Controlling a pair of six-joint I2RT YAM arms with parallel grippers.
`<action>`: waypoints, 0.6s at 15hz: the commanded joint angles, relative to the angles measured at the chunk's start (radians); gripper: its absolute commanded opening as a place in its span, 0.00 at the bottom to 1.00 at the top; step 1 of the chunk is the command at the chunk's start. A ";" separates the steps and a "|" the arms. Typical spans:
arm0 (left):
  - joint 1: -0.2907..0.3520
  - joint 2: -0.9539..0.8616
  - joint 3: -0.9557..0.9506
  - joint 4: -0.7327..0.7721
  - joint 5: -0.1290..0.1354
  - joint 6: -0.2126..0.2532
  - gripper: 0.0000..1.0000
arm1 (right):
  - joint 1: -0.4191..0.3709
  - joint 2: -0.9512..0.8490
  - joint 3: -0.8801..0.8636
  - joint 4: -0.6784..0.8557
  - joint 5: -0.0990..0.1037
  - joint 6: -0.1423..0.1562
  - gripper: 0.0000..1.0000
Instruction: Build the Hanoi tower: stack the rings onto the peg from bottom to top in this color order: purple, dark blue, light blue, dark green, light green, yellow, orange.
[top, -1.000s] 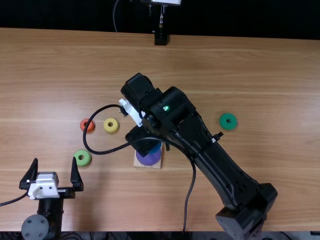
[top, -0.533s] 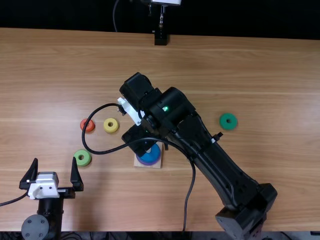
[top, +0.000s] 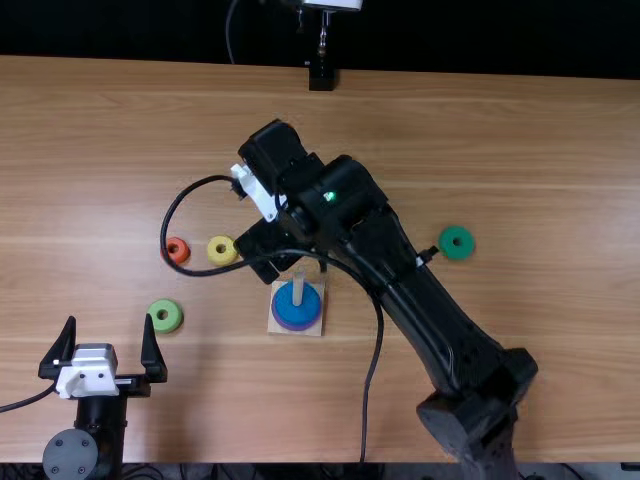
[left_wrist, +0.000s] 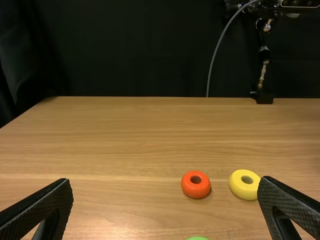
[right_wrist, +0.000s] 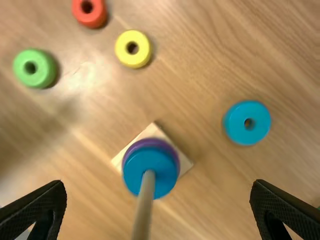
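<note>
Drawing away, the right pincer (top: 268, 248), spread open, has uncovered the peg (top: 298, 289) above the blue ring (top: 292, 312).

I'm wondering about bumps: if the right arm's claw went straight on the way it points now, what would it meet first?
Probably the peg, seen between the open fingers of the right gripper, then the blue ring around it. How close they are is unclear.

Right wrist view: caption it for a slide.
Open right gripper over the peg, a blue ring stacked on the purple ring, with loose rings on the table.
</note>
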 joint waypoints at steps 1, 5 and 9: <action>0.010 -0.007 -0.033 -0.039 0.017 0.012 1.00 | -0.057 0.001 -0.002 0.018 -0.004 0.008 1.00; 0.010 -0.007 -0.033 -0.039 0.017 0.012 1.00 | -0.122 -0.001 -0.189 0.285 0.000 0.025 1.00; 0.010 -0.007 -0.033 -0.039 0.017 0.012 1.00 | -0.163 -0.001 -0.392 0.474 -0.002 0.220 1.00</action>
